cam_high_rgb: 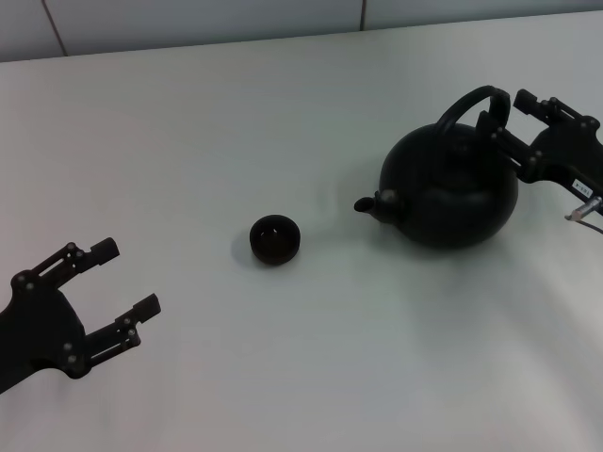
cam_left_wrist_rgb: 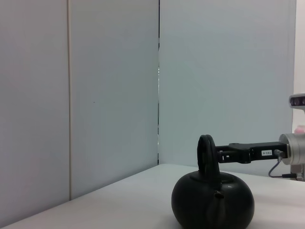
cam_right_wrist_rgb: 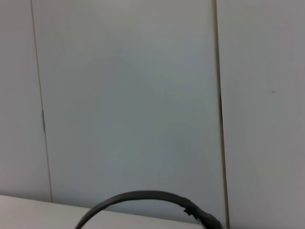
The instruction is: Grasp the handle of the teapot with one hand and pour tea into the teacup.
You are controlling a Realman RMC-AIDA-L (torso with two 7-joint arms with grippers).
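The matte black teapot (cam_high_rgb: pixel 452 188) stands on the white table at the right, its short spout pointing left toward the teacup (cam_high_rgb: pixel 274 238). The teacup is a tiny dark bowl near the table's middle. The arched black handle (cam_high_rgb: pixel 468 101) rises over the pot. My right gripper (cam_high_rgb: pixel 506 109) is open at the handle's right side, with a finger on either side of its thick section. The left wrist view shows the teapot (cam_left_wrist_rgb: pixel 212 205), the handle (cam_left_wrist_rgb: pixel 207 152) and the right gripper (cam_left_wrist_rgb: pixel 228 153) reaching it. The right wrist view shows only the handle's arc (cam_right_wrist_rgb: pixel 143 195). My left gripper (cam_high_rgb: pixel 130 275) is open and empty at the lower left.
The white table (cam_high_rgb: pixel 283 122) ends at a pale panelled wall (cam_high_rgb: pixel 188 24) at the back. The same wall fills the left wrist view (cam_left_wrist_rgb: pixel 114 95).
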